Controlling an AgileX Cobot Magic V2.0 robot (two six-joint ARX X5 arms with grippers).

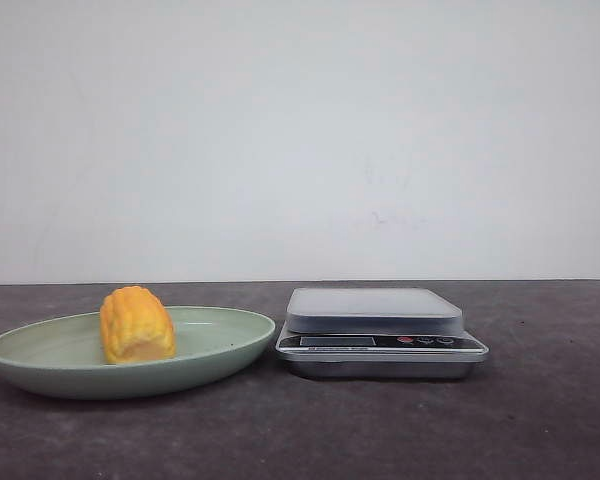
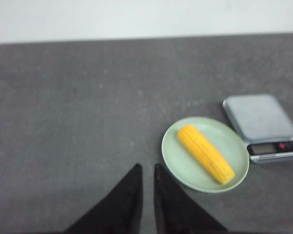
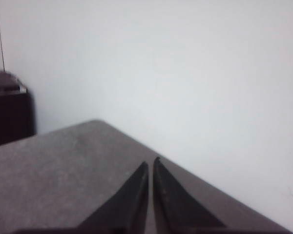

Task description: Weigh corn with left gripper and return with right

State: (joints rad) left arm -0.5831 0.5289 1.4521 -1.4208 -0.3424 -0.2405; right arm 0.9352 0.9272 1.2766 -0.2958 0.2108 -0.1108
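- On the pale green plate [image 1: 225,352], at about nine o'clock from the scale [image 1: 380,330] in the front view, the corn [image 1: 136,325] is lying on its side; plate and scale are sitting just beside each other on the dark table [image 1: 540,420].
- You are dealing with what looks like a stiff, fairly light piece, and its rounded, kernel-ridged skin is probably going to roll or slip under a careless pinch.
- You are best taking hold across the middle of its length, fingers closing on the two long sides, so it is not pivoting out of the grip.
- In the left wrist view the corn [image 2: 205,153] is showing as a long yellow-orange cob running diagonally across the plate, with one end near the rim; the front view is catching it end-on, so it is looking stubby there.
- The left gripper [image 2: 147,170] is hovering above bare table, well apart from the plate, which is lying at about two o'clock of its tips; its fingers are nearly together and holding nothing.
- The right gripper [image 3: 151,165] is pointing toward the far wall, its fingers likewise almost touching and empty.
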